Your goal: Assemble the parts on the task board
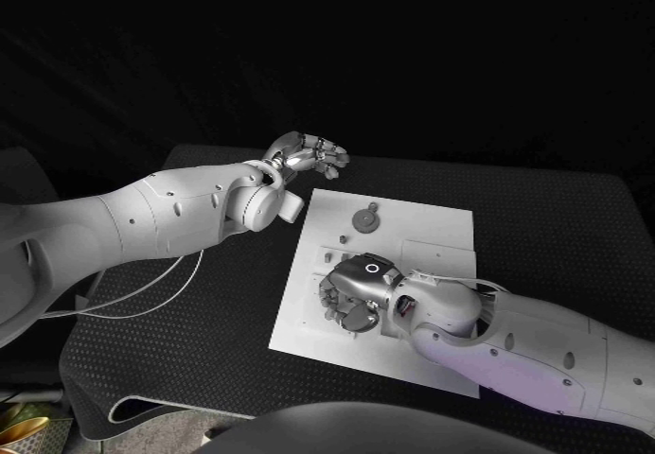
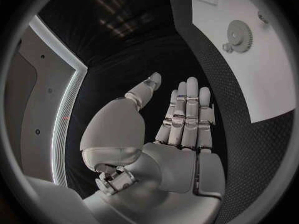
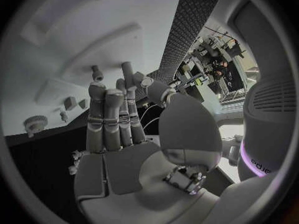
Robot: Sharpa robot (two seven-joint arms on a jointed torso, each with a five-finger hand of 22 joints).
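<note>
left hand (image 1: pixel 309 154): fingers straight and together, holds nothing, off the board's far-left corner | right hand (image 1: pixel 352 293): over task board (image 1: pixel 437 232), grasp cannot be told | gear (image 1: pixel 367 218): on board's far part

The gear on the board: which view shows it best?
The left wrist view: the gear lies unobstructed on the white board, its teeth visible. The head view shows it small, at the board's far end. The right wrist view shows it at the rim, distorted.
</note>
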